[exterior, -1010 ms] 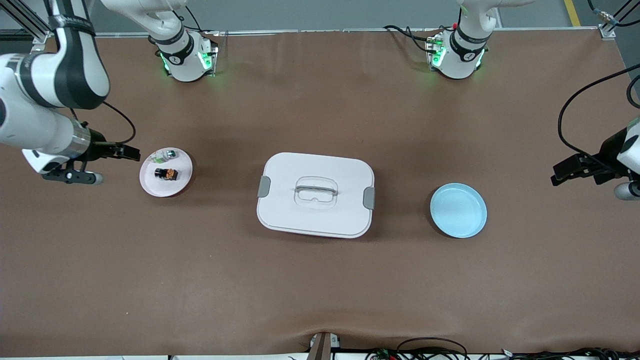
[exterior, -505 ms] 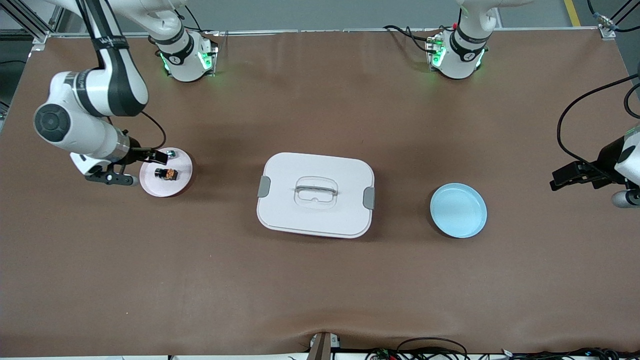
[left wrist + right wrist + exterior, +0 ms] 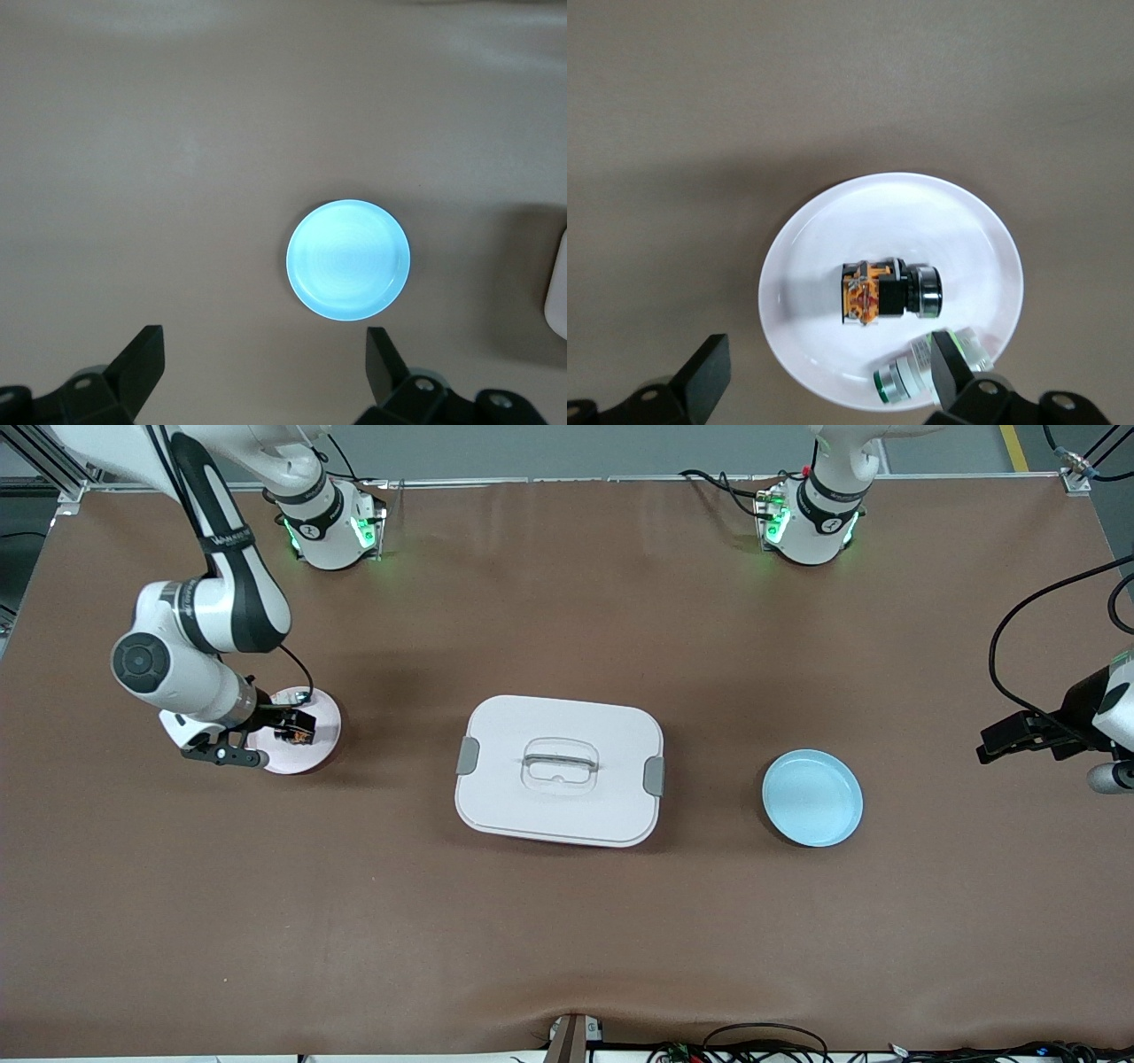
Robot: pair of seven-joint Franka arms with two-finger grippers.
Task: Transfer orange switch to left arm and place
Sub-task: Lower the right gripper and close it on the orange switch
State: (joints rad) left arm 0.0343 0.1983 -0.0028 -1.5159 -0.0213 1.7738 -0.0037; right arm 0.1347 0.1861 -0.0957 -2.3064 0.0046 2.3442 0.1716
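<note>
The orange switch (image 3: 888, 292), a small black block with orange markings, lies in the middle of the pink plate (image 3: 833, 235) at the right arm's end of the table. It is partly hidden under the gripper in the front view (image 3: 304, 734). My right gripper (image 3: 291, 724) hangs open over that plate, its jaws wide apart (image 3: 828, 376) and empty. The white lidded box (image 3: 560, 771) stands mid-table. My left gripper (image 3: 990, 742) waits open and empty (image 3: 266, 367) at the left arm's end, off the blue plate (image 3: 812, 797).
A clear-whitish piece with green and grey (image 3: 921, 370) lies on the pink plate (image 3: 325, 720) beside the switch. The blue plate (image 3: 349, 259) is empty. The box's edge (image 3: 558, 297) shows in the left wrist view.
My right arm has swung in from the table's end, bringing its gripper over the pink plate and the switch. The left arm has barely moved.
</note>
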